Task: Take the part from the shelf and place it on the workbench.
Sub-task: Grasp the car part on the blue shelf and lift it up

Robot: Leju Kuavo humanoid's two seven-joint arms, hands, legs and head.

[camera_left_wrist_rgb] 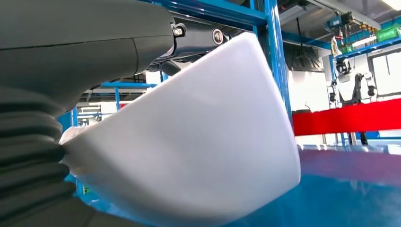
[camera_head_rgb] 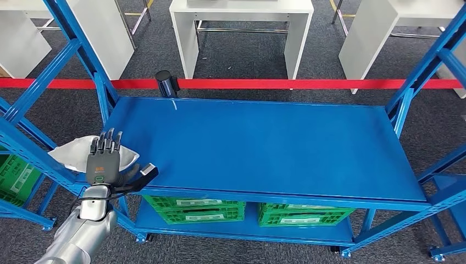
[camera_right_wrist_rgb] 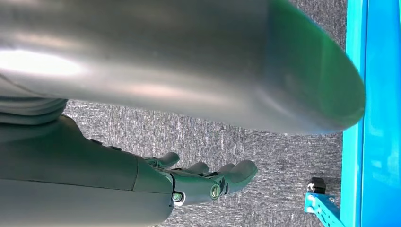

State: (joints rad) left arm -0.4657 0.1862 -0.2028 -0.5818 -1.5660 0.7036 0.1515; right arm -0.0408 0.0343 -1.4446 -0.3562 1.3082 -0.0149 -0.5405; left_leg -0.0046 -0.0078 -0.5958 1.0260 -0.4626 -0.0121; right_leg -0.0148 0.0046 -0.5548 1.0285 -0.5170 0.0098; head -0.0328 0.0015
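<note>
The white curved part (camera_head_rgb: 67,154) lies at the front left corner of the blue shelf (camera_head_rgb: 264,143), partly over its edge. My left hand (camera_head_rgb: 105,161) lies flat on top of it, fingers stretched out straight and the thumb spread off to the right, away from the part. Up close in the left wrist view, the part (camera_left_wrist_rgb: 203,142) sits right under the left hand (camera_left_wrist_rgb: 85,52). My right hand (camera_right_wrist_rgb: 189,182) hangs over grey carpet beside a blue shelf post, fingers loosely bent and holding nothing.
Blue uprights (camera_head_rgb: 82,52) frame the shelf at both ends. Green crates (camera_head_rgb: 195,209) stand on the lower level, another (camera_head_rgb: 16,173) at far left. A red barrier tape (camera_head_rgb: 275,83) on a black post (camera_head_rgb: 165,82) runs behind. White tables (camera_head_rgb: 242,27) stand beyond.
</note>
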